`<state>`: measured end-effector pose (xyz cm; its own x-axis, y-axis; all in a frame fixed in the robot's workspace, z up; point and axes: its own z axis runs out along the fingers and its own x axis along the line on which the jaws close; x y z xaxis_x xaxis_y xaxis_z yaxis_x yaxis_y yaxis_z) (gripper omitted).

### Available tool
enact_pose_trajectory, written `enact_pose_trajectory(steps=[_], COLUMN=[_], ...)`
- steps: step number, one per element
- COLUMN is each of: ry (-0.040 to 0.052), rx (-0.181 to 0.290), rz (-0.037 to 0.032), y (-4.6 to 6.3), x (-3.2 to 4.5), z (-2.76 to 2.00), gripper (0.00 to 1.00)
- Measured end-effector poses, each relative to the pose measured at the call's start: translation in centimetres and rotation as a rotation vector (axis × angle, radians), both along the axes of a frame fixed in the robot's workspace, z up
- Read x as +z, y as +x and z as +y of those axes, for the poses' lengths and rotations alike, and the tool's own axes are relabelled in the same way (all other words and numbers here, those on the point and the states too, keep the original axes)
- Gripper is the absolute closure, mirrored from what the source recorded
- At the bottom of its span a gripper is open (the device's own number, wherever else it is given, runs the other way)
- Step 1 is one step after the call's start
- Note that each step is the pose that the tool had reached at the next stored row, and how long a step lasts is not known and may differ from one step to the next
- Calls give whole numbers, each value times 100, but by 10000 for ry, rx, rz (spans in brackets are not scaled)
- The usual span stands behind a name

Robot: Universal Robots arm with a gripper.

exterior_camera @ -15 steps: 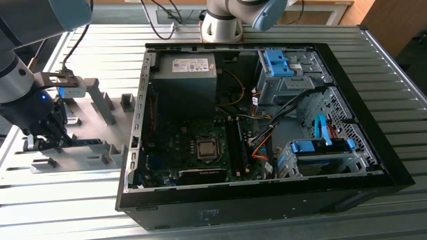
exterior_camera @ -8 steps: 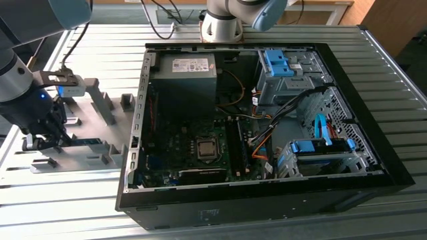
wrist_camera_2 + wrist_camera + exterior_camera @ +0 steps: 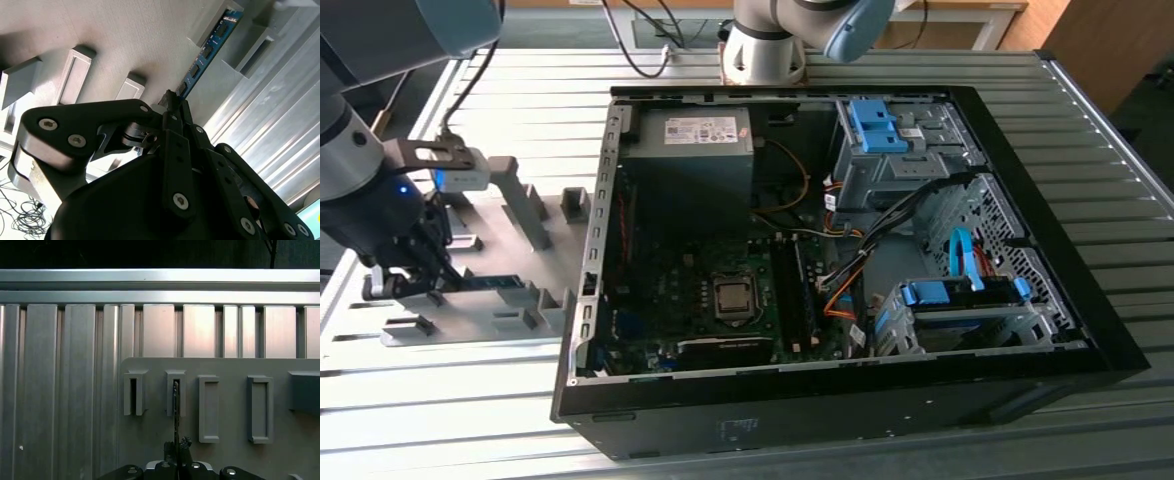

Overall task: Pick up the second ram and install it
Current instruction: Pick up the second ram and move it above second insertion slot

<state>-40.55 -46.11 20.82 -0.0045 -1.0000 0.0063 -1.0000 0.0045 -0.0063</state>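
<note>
The second ram is a slim blue-green stick with dark chips, standing on edge in slotted blocks of the grey fixture plate. My gripper is shut on its near end. In the first wrist view the ram shows edge-on as a thin line running from a fixture slot down into the gripper. In the exterior view the gripper is low over the fixture plate at the exterior view's left, with the ram beside it.
The open black computer case lies at the exterior view's right of the fixture, its motherboard memory slots beside the processor socket. Orange and black cables and blue drive-bay clips fill its far side. Ribbed aluminium table surrounds everything.
</note>
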Motion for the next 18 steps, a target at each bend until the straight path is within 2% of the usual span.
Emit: enact_pose_trajectory(steps=[18], ry=[-1], rx=[0], rz=[1], y=[0], x=[90], z=[0], gripper=[86])
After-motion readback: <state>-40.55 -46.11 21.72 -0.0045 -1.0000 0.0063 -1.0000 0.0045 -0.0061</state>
